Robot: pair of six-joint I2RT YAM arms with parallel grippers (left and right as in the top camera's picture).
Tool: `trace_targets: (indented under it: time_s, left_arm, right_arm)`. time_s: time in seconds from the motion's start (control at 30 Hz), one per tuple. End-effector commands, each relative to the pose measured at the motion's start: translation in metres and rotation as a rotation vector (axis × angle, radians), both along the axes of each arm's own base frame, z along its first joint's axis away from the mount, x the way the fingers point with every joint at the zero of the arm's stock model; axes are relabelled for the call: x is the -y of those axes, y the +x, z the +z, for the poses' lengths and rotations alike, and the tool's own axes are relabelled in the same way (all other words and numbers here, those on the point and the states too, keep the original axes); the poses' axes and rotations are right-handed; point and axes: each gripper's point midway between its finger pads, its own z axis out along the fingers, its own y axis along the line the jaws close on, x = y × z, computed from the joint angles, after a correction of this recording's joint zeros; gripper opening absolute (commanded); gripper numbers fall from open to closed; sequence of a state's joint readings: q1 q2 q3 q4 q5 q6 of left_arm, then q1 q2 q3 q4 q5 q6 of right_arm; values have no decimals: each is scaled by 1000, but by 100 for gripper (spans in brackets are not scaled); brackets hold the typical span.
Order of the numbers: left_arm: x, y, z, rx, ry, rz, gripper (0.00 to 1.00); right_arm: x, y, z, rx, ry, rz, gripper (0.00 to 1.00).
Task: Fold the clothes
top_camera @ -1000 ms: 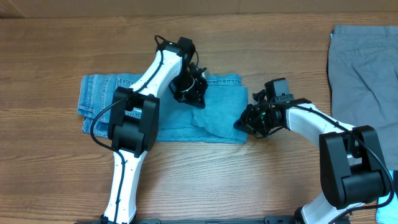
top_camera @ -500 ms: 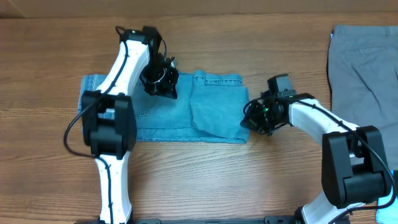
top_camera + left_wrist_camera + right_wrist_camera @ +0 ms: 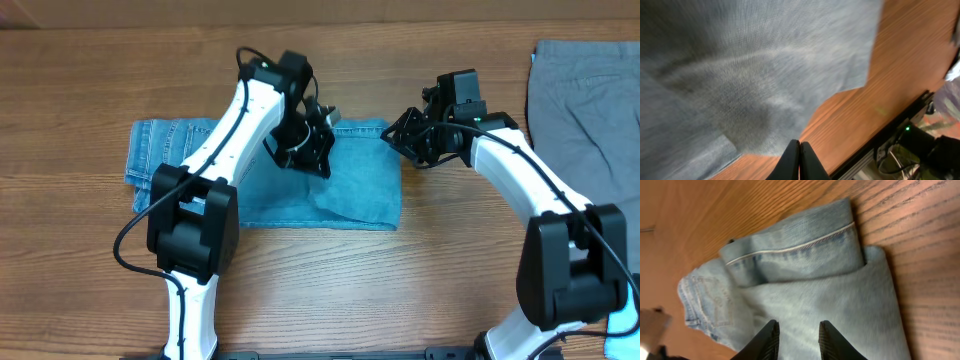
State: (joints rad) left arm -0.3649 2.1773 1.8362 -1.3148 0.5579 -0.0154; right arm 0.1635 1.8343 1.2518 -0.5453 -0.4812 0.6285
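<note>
Though soft, the jeans (image 3: 350,195) are heavy, layered denim. Right gripper (image 3: 799,323) open, folded edge just ahead of its tips: pinch there. Left gripper (image 3: 800,145) closed, seemingly empty, cloth just beyond.

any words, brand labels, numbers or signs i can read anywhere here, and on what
No readable text in any view.
The light-blue jeans show only stitching and a hem, no lettered tag or patch.
The grey trousers are plain.
The left arm and right arm show no legible marking.
</note>
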Motion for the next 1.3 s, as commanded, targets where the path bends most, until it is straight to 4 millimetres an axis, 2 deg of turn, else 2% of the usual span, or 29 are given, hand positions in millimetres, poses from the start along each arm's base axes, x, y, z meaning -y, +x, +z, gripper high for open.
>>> trace_targets:
  time_s: [0.0,0.13,0.23,0.3,0.37,0.4,0.5,0.63,0.7,0.73,0.77,0.8,0.83,0.87,0.97,1.03,1.1,1.13,1.27]
  left_arm:
    - [-6,-14,-26,-62,1,1,5]
    - [-13,-18,-55,-80,25,52,11]
    - [-27,-24,-79,-89,53,85,18]
    - [-38,-28,-92,-99,94,106,17]
    - [-48,-34,-101,-118,124,128,4]
    - [-52,-35,-101,-127,130,136,4]
    - [-61,-31,-96,-138,130,164,4]
    - [-72,-15,-67,-92,133,197,4]
    - [-78,-2,-40,-18,141,207,4]
    - [-81,6,-25,34,149,212,5]
    - [-84,15,-7,92,158,224,11]
    - [-90,23,10,149,177,251,25]
    - [-97,32,27,207,199,284,76]
    - [-107,42,42,268,234,317,100]
    - [-156,63,70,399,392,424,100]
    - [-187,71,78,425,450,497,100]
    - [-210,74,79,424,459,538,100]
    - [-236,76,77,415,472,576,100]
    - [-294,73,67,381,442,609,100]
  right_arm:
    - [0,5,-21,-31,-3,-2,29]
    - [-2,7,-47,-69,3,4,29]
    - [4,5,-76,-126,-27,-11,24]
    - [8,2,-87,-152,-54,-21,16]
    - [15,0,-91,-161,-97,-38,10]
    - [18,1,-90,-159,-113,-45,9]
    - [30,4,-81,-143,-173,-75,9]
    - [42,16,-41,-78,-228,-85,11]
    - [53,20,-10,-46,-275,-117,24]
    - [58,21,6,-30,-297,-131,41]
    - [61,21,17,-20,-310,-140,65]
    - [65,20,33,-9,-323,-147,87]
    - [66,18,44,3,-329,-136,100]
    - [66,16,53,2,-331,-133,100]
    - [68,6,60,-15,-347,-104,100]
    - [68,1,57,-26,-364,-69,100]
    - [70,-5,54,-41,-381,-42,100]
    - [72,-9,52,-54,-396,-28,100]
    - [77,-18,49,-90,-428,-23,100]
